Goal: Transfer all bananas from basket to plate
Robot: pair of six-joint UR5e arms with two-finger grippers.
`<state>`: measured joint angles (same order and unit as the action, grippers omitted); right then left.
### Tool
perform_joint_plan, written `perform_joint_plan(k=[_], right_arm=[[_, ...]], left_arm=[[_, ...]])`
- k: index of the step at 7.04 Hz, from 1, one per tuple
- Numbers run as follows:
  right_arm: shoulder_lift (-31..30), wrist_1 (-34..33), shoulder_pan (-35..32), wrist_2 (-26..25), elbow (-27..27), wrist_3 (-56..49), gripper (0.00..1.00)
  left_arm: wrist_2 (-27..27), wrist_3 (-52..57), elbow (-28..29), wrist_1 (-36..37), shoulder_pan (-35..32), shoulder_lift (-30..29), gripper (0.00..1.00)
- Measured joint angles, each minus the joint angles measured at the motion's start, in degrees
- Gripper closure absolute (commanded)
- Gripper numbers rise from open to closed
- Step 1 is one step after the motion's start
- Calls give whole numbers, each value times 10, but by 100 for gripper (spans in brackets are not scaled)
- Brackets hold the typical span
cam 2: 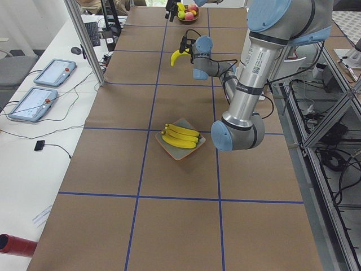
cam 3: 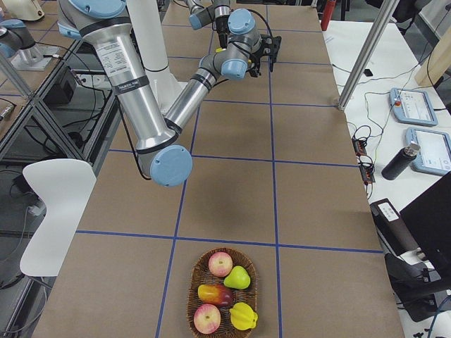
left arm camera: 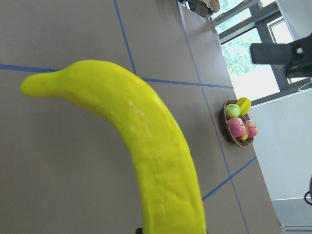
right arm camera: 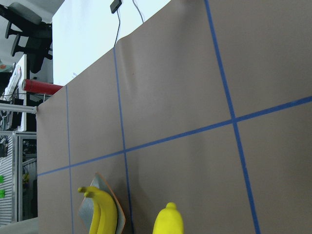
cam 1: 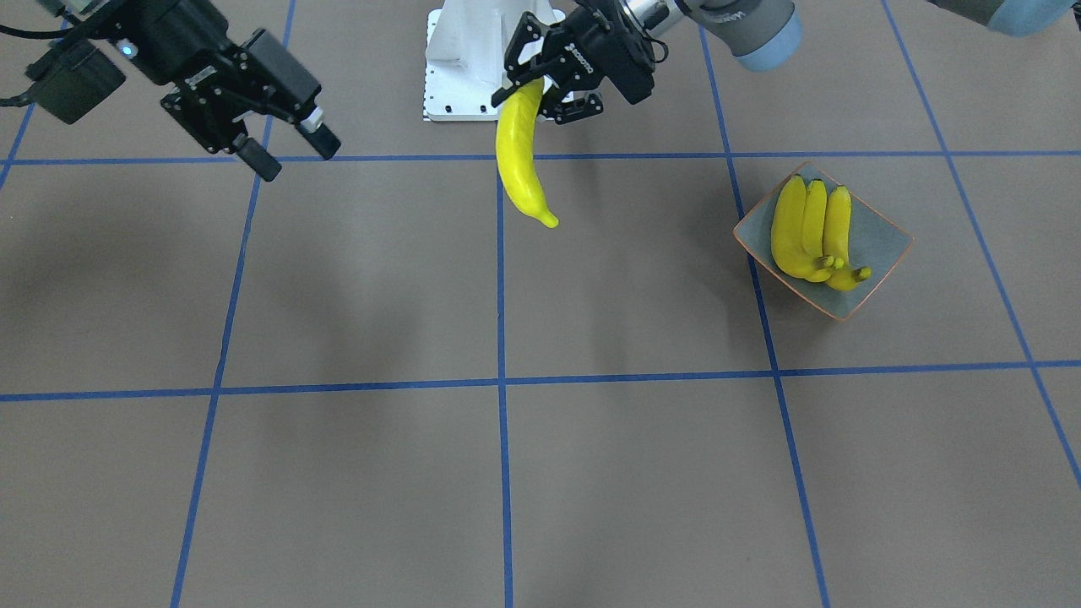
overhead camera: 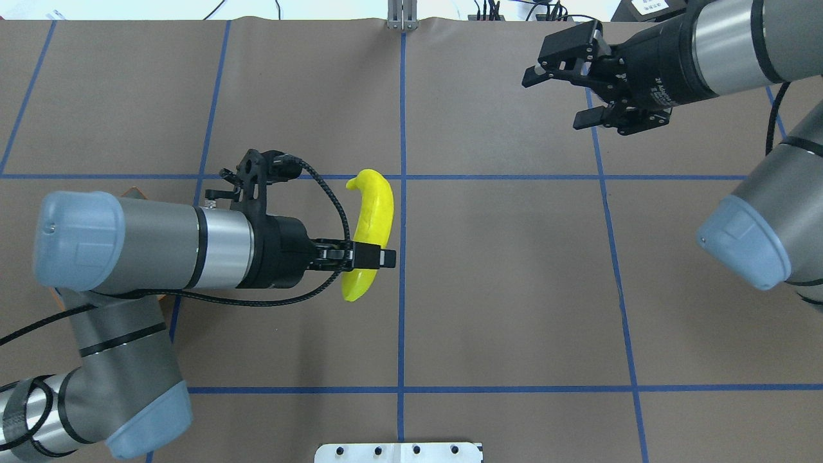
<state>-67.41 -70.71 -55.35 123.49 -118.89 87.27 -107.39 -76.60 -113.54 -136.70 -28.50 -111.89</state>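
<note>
My left gripper (cam 1: 528, 89) is shut on one end of a bright yellow banana (cam 1: 519, 160) and holds it above the table's middle, near the robot base. It shows in the overhead view (overhead camera: 373, 212) and fills the left wrist view (left arm camera: 156, 161). The grey plate with an orange rim (cam 1: 882, 241) lies towards my left side and holds three bananas (cam 1: 811, 228) side by side. My right gripper (overhead camera: 554, 99) is open and empty, high above the far right of the table. The wicker basket (cam 3: 194, 296) sits at the table's right end with apples, a pear and other fruit.
The white robot base (cam 1: 473, 59) stands at the near edge. My left arm (overhead camera: 148, 251) covers most of the plate in the overhead view. A red cylinder (cam 2: 14, 245) and tablets (cam 2: 53, 71) lie on the side table beyond the brown mat.
</note>
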Motion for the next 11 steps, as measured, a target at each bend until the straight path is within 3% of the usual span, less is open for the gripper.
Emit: perform_joint_plan(k=[2, 5, 9, 10, 11], right_arm=[[-44, -42, -45, -2, 26, -94, 0], [-126, -51, -121, -3, 87, -300, 0], [-150, -49, -196, -10, 179, -499, 0], [-150, -48, -203, -12, 193, -517, 0], [-150, -46, -206, -13, 199, -524, 0]], left_arm=[[1, 56, -7, 1, -22, 82, 100], [0, 173, -13, 2, -51, 183, 100], [1, 338, -16, 1, -71, 305, 100], [1, 368, -17, 1, -71, 328, 91], [1, 383, -17, 0, -69, 343, 62]])
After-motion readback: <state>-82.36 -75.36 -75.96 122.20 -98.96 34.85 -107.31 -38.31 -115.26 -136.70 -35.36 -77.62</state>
